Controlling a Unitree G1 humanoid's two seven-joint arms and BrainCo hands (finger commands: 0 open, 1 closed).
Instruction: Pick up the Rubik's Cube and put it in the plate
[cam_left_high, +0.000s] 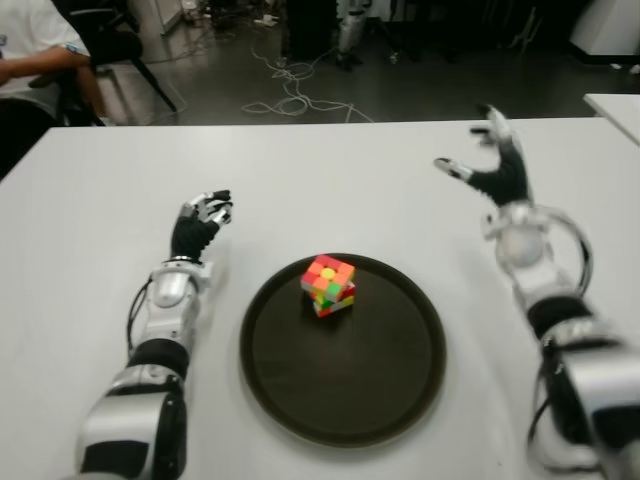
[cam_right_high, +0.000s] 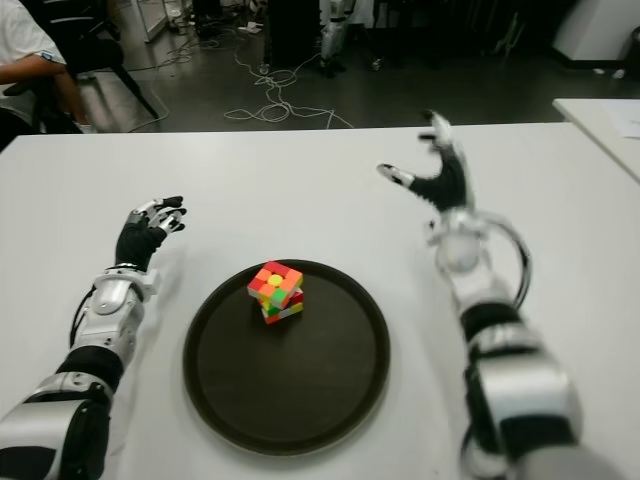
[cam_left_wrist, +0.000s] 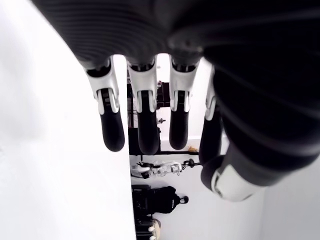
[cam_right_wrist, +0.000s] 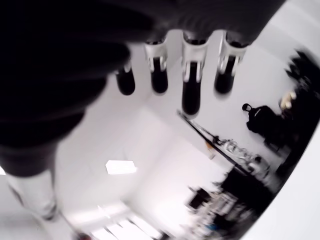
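The Rubik's Cube (cam_left_high: 329, 284), with orange, green and yellow faces, lies in the upper part of the round dark plate (cam_left_high: 340, 390) at the middle of the white table (cam_left_high: 300, 180). My right hand (cam_left_high: 487, 158) is raised to the right of the plate and beyond it, with fingers spread and nothing in them. My left hand (cam_left_high: 205, 213) shows to the left of the plate, low by the table, its fingers loosely bent and empty. The wrist views show each hand's fingers (cam_left_wrist: 145, 125) (cam_right_wrist: 190, 90) extended around no object.
A seated person (cam_left_high: 30, 60) is at the far left behind the table. Cables (cam_left_high: 290, 95) lie on the dark floor beyond the table's far edge. Another white table's corner (cam_left_high: 615, 105) stands at the far right.
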